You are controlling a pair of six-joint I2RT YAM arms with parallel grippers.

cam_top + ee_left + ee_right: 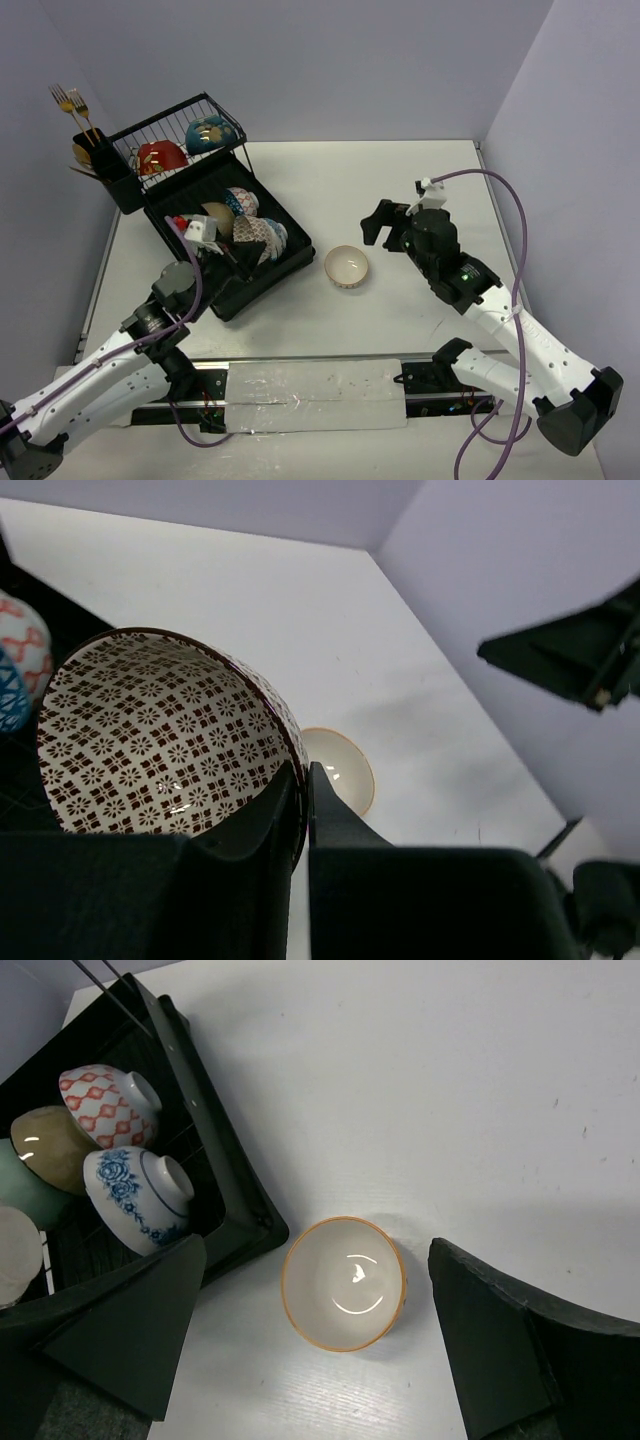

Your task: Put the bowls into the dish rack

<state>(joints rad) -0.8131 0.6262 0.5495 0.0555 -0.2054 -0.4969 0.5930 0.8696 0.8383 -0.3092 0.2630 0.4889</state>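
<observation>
Item: brown-patterned bowl (150, 740), pinched at its rim by the clenched left gripper (303, 780) and held tilted above the lower tier of the dish rack (262, 283), near the bowls (135, 1195) stood there. It is best lowered on edge into a free gap and released only once it is supported. Item: cream bowl (343, 1282), upright on the table (480, 1080) just beside the rack, beneath the fully spread, empty right gripper (318, 1260). One wall is to be straddled squarely before the jaws are closed.
</observation>
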